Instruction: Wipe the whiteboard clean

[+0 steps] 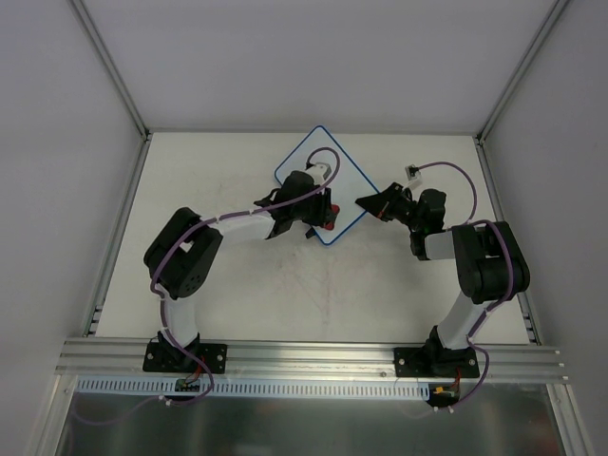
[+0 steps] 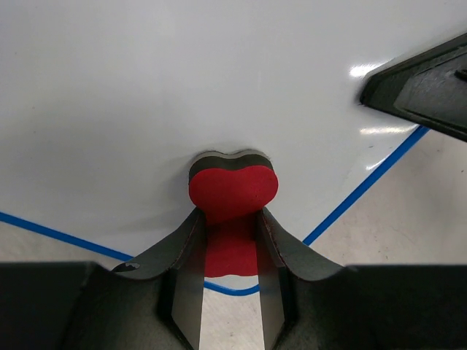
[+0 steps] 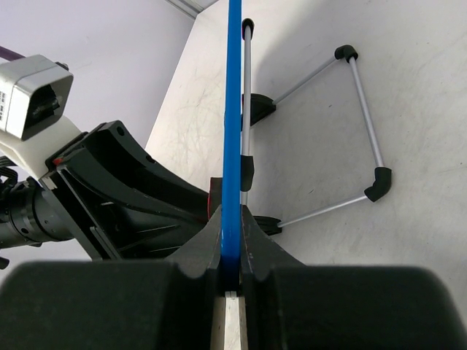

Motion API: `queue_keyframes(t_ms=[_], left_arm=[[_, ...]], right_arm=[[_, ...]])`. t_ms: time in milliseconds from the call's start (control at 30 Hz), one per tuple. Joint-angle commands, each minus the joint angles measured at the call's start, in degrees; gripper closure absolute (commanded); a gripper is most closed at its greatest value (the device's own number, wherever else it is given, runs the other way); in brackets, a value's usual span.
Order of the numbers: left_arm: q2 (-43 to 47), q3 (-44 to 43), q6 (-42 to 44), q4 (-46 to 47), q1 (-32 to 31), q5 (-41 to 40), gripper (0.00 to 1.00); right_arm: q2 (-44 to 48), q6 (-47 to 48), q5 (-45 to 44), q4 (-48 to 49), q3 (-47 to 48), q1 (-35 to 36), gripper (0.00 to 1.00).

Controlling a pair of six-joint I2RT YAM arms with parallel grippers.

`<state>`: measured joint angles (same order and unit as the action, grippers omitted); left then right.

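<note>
Left wrist view: the left hand [image 2: 230,222] is seen pinching a red heart-shaped eraser [image 2: 233,191], whose dark felt face is pressed against the whiteboard [image 2: 182,87] near a blue-rimmed corner. In the right wrist view the right hand [image 3: 232,244] is clamped on the board's blue rim, which is seen edge-on, and a wire stand [image 3: 365,109] of silver rods and black joints is seen beyond it against the surface [image 3: 423,233]. From above, the whiteboard is found turned like a diamond at the far middle of the surface, between the two arms.
</note>
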<state>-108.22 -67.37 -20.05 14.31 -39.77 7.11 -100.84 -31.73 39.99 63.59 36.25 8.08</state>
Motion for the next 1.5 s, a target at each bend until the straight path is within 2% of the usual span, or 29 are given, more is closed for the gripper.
queue_keyframes(t_ms=[0,167,367,533,767,1033,1200,1333,1467], left_arm=[[-1.2,-3.1,0.4,1.2,0.7,3.4,1.00],[4.0,-2.9,0.1,0.3,4.4,4.3,1.00],[18.3,3.3,-1.2,-7.0,5.1,-6.0,1.00],[27.6,9.5,-8.0,-19.5,6.7,-15.3,1.00],[37.6,18.4,-15.1,-27.7,11.4,-13.7,1.00],[37.4,25.7,-17.4,-29.4,15.6,-12.3,0.99],[31.2,24.2,-15.9,-29.4,17.9,-10.1,0.89],[26.9,21.7,-15.0,-29.5,20.4,-5.9,0.86],[25.6,20.3,-14.7,-29.4,21.7,-5.4,0.70]], right_arm=[[-0.2,-1.6,4.6,4.7,0.9,1.5,1.00],[-0.2,-1.6,4.6,4.7,0.8,1.6,1.00],[0.6,-1.8,4.5,4.4,0.5,1.4,1.00],[1.0,-2.0,4.3,4.3,0.3,1.4,1.00],[1.3,-2.1,3.8,4.1,-0.2,1.3,1.00],[2.9,-1.1,2.4,2.0,-0.9,1.4,1.00],[3.6,-0.8,1.9,0.9,-1.2,1.4,1.00],[5.1,0.9,1.6,-2.2,-1.0,1.7,1.00],[6.2,1.8,1.3,-3.8,-0.9,2.0,1.00]])
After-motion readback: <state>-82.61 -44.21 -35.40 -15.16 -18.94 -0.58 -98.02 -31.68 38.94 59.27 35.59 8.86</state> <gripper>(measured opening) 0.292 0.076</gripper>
